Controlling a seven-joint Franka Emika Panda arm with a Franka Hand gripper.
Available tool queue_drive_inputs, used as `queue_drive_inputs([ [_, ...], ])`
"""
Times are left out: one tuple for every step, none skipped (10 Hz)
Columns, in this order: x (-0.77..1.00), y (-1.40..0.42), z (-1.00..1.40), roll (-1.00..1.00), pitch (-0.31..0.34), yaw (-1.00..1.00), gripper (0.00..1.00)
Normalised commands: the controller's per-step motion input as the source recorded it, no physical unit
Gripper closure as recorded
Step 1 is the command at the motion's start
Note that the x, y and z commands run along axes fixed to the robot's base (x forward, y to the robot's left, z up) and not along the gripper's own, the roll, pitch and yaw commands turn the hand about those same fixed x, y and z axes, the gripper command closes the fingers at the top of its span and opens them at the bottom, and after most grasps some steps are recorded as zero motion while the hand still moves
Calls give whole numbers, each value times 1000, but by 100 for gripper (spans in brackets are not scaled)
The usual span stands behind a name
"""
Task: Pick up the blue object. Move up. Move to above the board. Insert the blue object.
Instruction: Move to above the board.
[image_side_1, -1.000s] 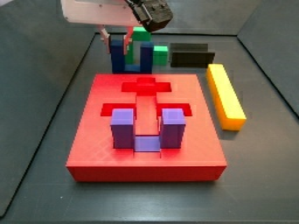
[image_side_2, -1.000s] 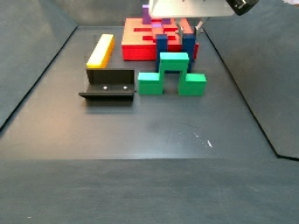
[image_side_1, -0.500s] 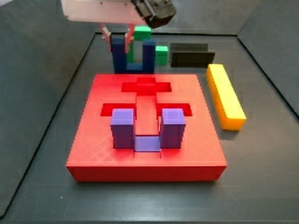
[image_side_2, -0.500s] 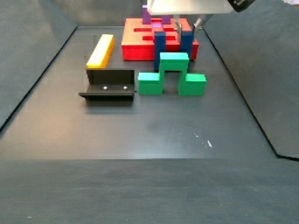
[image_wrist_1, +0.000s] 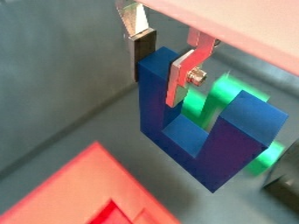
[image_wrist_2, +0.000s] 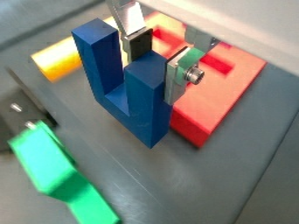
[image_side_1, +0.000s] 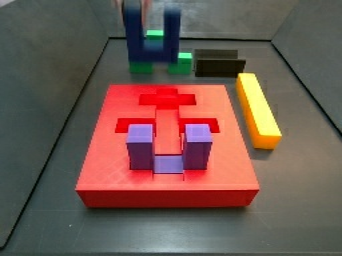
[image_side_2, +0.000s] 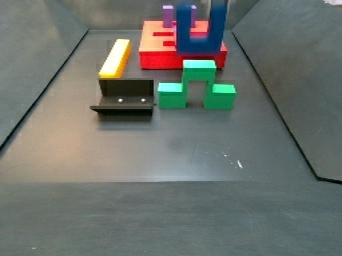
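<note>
We see the tool (image_wrist_1: 163, 54) with its fingers either side of one prong of the U-shaped block (image_side_1: 152, 28), raised off the surface (image_side_2: 174, 140) beyond the board's (image_side_1: 120, 170) far edge. Another U-block (image_side_1: 167, 148) sits in the board's near recess. The long bar (image_side_1: 259, 110) lies beside the board, the fixture (image_side_2: 124, 98) near the bar's end.

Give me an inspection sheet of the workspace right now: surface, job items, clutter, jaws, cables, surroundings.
Surface: dark grey floor, bare in the near half.
Job items: dark blue U-shaped plastic block lifted off the floor, prongs up; large flat red board holds a purple U-shaped block in a recess.
Clutter: long yellow bar, green blocks, dark L-shaped fixture.
Jaws: gripper clamped on one prong of the blue block; out of frame in one side view, just showing at the top edge of the other.
Cables: nothing seen.
Surroundings: dark enclosure walls.
</note>
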Motion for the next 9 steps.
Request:
queue_drive_inputs([
  [-51, -8, 1400, -23, 25, 2, 100],
  [-17, 7, 1400, -38, 4, 0, 100],
  [58, 0, 900, -29, 69, -3, 100],
  [53, 3, 585, -25, 96, -8, 100],
  [43, 3, 402, -27, 87, -1, 100],
  [13, 6, 174, -27, 49, -5, 100],
  [698, -1400, 386, -47, 120, -92, 100],
  [709, -1400, 358, 4, 132, -77, 100],
  [827, -1400, 321, 52, 222, -37, 100],
])
